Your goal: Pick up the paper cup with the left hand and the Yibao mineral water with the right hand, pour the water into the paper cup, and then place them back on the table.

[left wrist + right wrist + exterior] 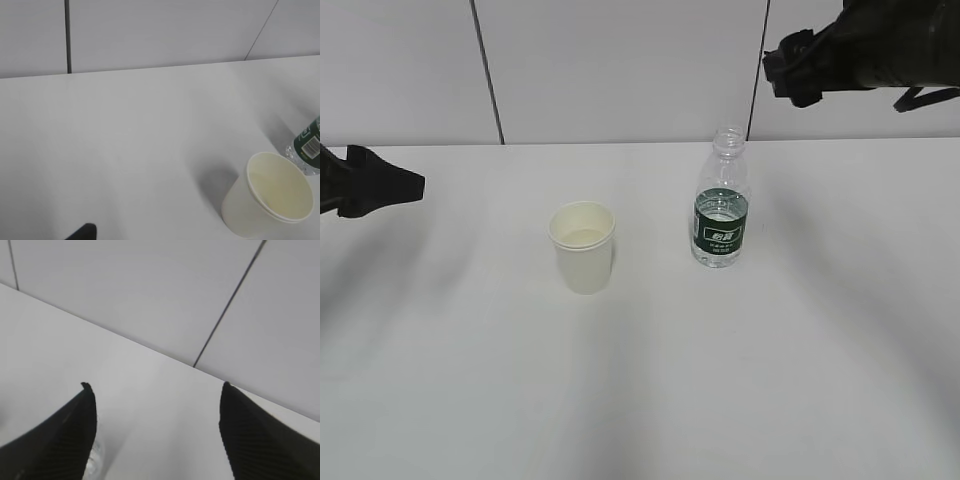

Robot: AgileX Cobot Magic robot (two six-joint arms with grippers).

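Observation:
The paper cup (582, 247) stands upright on the white table (470, 380), left of centre. The Yibao mineral water (722, 205) stands upright to its right, capless, with a dark green label. My left gripper (395, 187) hovers at the far left edge, well apart from the cup, and holds nothing. In the left wrist view only one black fingertip (84, 232) shows, with the cup (265, 205) and the bottle (307, 150) at the lower right. My right gripper (798, 62) hangs high above and right of the bottle; in its wrist view the gripper (156, 385) is open and empty.
A grey panelled wall (620, 70) with dark seams runs behind the table's far edge. A sliver of the bottle (95, 460) shows beside the left finger in the right wrist view. Bare tabletop (650, 400) lies in front of cup and bottle.

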